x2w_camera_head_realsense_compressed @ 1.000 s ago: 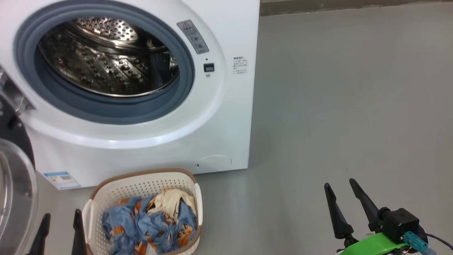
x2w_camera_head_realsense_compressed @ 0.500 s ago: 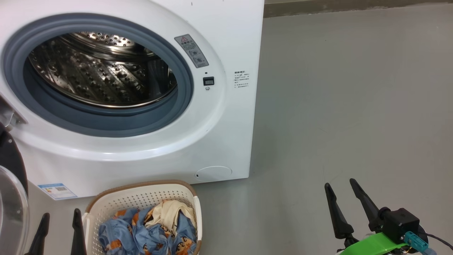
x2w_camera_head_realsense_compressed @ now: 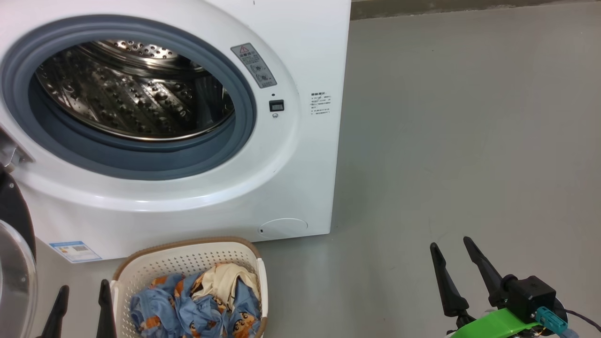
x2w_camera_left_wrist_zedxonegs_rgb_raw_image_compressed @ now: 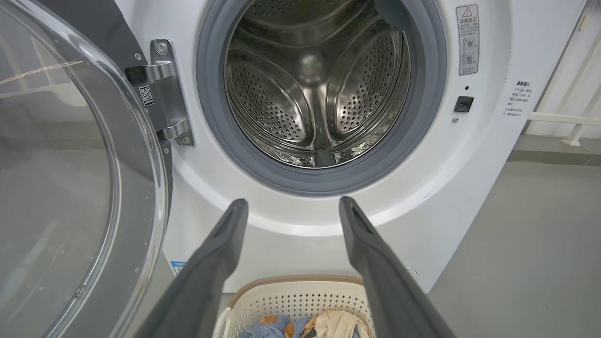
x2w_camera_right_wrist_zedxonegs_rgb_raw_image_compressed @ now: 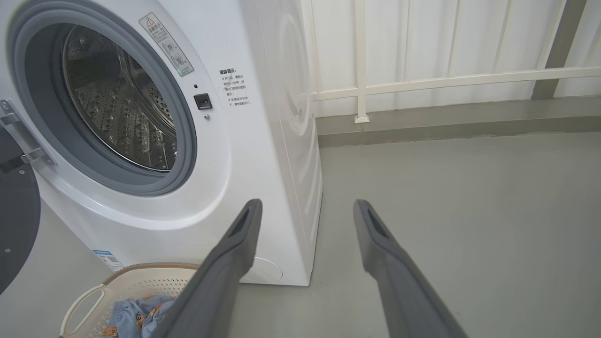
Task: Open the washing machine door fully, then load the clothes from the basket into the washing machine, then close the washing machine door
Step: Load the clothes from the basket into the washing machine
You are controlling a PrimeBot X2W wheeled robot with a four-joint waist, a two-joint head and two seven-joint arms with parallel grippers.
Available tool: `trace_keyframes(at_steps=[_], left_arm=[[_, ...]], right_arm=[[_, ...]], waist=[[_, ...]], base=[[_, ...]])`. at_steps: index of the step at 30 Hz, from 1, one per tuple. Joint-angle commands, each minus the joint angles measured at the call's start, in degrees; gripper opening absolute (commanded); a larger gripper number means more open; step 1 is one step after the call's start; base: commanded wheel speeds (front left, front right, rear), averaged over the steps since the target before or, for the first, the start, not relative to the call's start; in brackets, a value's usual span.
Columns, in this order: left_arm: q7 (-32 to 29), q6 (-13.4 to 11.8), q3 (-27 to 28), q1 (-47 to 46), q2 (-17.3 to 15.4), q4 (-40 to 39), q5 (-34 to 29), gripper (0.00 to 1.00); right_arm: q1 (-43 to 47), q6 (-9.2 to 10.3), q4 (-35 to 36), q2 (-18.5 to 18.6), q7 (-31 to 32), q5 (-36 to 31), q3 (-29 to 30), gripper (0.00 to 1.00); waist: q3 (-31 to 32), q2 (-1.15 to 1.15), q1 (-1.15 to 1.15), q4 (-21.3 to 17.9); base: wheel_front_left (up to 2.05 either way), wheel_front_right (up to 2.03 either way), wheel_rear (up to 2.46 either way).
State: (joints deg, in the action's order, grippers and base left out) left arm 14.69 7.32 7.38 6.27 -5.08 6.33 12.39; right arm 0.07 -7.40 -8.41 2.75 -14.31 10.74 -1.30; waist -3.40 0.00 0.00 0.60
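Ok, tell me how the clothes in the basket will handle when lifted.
The clothes lie crumpled in folds, so probably floppy and draping from any grip. They look thin, likely light. Pieces overlap in the basket, so one may drag another.

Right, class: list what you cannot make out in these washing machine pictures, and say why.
1. Washing machine door: left wrist view, cut off by the left edge.
2. Clothes: head view, lower pieces buried under upper ones and cut by the bottom edge; count unknown.
3. Basket bottom: head view, covered by clothes.
4. Printed notice: head view, too small to read.
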Motion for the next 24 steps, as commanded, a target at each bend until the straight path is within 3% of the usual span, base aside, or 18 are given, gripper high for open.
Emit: trace_keyframes(at_steps=[1,16,24], left_arm=[[0.31,0.16,1.63,-2.57,-1.39,-0.72,0.53,1.0],[0.31,0.16,-2.99,-3.62,-3.21,3.26,4.14,1.0],[0.31,0.16,-6.6,-7.04,-6.69,8.0,6.76,1.0]], right_arm=[[-1.83,-0.09,1.15,0.12,-0.69,0.16,-1.52,1.0],[-2.96,-0.09,0.59,0.12,-0.69,1.41,-2.23,1.0],[-4.8,-0.09,1.49,0.12,-0.69,2.69,-3.58,1.0]], waist=[[-0.12,0.0,0.0,-0.03],[-5.78,0.0,0.0,-1.35],[-12.79,0.0,0.0,-3.35]], base=[[0.0,0.0,0.0],[0.0,0.0,0.0],[0.0,0.0,0.0]])
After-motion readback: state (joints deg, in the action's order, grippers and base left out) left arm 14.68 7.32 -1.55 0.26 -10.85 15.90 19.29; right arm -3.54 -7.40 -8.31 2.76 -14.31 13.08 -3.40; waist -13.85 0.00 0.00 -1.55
